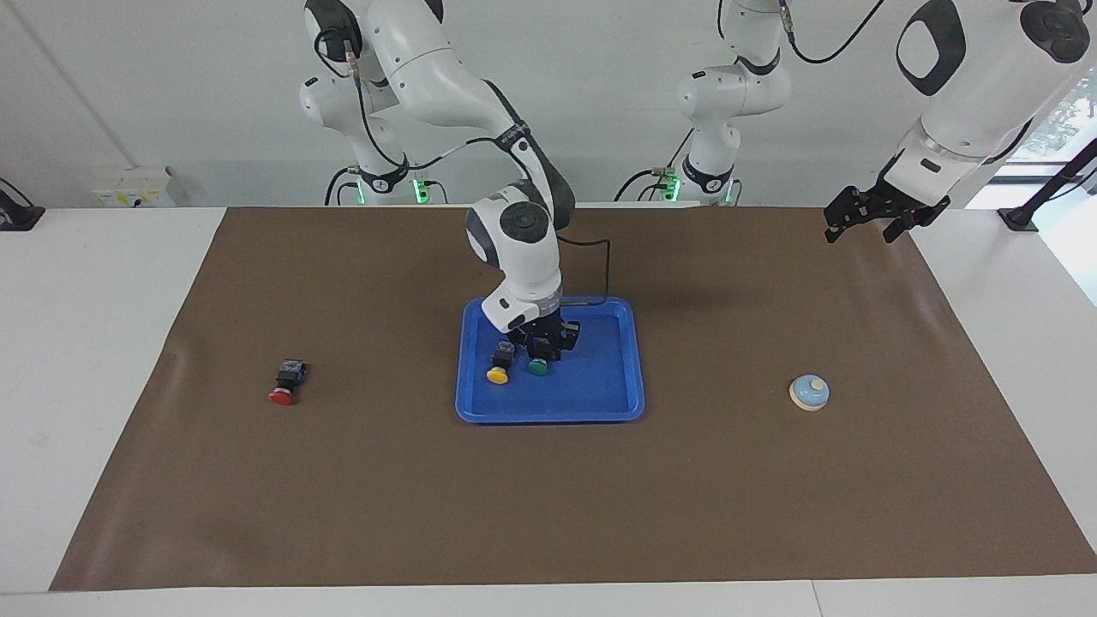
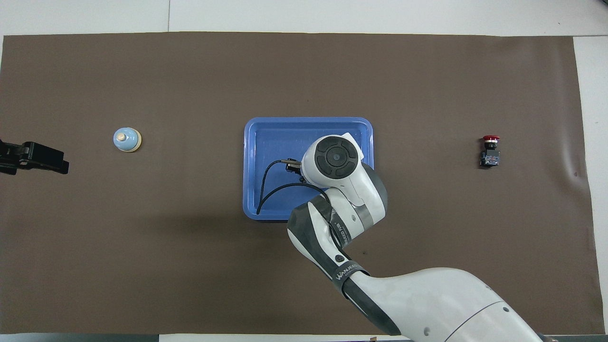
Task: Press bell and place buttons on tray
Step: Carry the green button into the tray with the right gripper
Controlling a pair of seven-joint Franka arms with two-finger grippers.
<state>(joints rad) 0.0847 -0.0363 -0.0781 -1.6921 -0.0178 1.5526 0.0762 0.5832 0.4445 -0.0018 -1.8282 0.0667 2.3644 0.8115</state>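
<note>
- So, the right gripper (image 1: 542,347) is down inside the blue tray (image 1: 600,394), right at the green button (image 1: 538,367). Its fingers sit on either side of that button's black body, but whether they're actually clamped on it or loose can't be told from here.
- In the overhead view the right arm's wrist covers the gripper and both buttons in the tray, so only the tray rim (image 2: 251,142) and some bare floor show there.
- The yellow button (image 1: 497,374) lies in the tray too, just beside the green one, toward the right arm's end, cap pointing away from the robots.
- The red button (image 1: 287,383) is out on the brown mat (image 1: 343,497), well apart from the tray toward the right arm's end of the table, lying on its side. It shows in the overhead view as well (image 2: 490,151).
- The bell (image 1: 809,392) sits upright on the mat toward the left arm's end, well apart from the tray, nothing touching it; also seen from overhead (image 2: 127,139).
- The left gripper (image 1: 870,218) hangs in the air over the mat's edge at the left arm's end, waiting, fingers apart.
</note>
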